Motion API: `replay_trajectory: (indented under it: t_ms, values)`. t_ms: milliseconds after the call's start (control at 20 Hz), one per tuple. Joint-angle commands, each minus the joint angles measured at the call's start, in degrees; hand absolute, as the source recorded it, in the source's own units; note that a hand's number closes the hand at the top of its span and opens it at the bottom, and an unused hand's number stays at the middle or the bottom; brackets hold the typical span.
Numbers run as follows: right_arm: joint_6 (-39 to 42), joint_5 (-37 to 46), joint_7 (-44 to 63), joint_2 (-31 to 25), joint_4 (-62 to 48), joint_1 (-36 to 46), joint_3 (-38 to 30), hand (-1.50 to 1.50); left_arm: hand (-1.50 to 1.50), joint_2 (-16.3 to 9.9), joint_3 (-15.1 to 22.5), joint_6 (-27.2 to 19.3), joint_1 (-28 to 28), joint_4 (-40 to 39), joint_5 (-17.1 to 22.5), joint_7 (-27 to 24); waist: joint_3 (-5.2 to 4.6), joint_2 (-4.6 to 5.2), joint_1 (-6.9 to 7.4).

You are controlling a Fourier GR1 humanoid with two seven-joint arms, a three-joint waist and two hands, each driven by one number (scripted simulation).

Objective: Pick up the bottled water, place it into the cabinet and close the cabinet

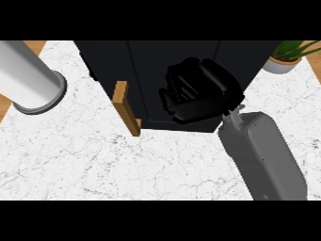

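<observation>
Right robot hand point(197, 92) over the dark cabinet point(149, 61) — fingers curled, bottled water hidden — grip unclear.

I see white grey-veined marble table point(86, 160), black cabinet point(149, 70), tan wooden handle point(126, 108) left of my black fingers point(190, 94), grey forearm point(263, 160), white cylinder point(17, 75), green plant point(298, 49)

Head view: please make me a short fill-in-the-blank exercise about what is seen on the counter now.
1. The right hand is in front of the dark ____.
2. The cabinet handle is made of ____.
3. The potted plant is in the far ____ corner.
4. The white cylinder stands to the ____ of the cabinet.

Missing words: cabinet; wood; right; left
</observation>
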State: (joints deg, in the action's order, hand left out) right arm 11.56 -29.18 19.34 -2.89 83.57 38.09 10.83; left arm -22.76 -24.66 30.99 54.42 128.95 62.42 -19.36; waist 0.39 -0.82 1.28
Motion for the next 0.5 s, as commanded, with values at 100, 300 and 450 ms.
replay_trajectory:
  t_ms: [100, 300, 450]
  values:
    - [4.2, 0.6, -3.9, -1.0, -11.2, 6.4, -4.6, 1.5, -1.5, 1.0, -1.7, 2.2, -2.1, -3.7, 0.2, 2.0, -0.4, 1.07, 0.15]
    - [-1.1, 2.0, -2.2, 2.7, -14.9, 12.9, -4.3, 1.5, -1.5, -1.4, -2.9, 0.9, -1.1, -0.2, 4.1, 4.1, -0.38, 1.31, 1.36]
    - [2.8, -2.1, -1.0, 2.6, -14.9, 11.9, -5.5, 1.5, -1.5, 1.9, 0.2, 0.6, -2.8, -1.0, -0.6, 4.1, -0.4, 1.32, 1.04]
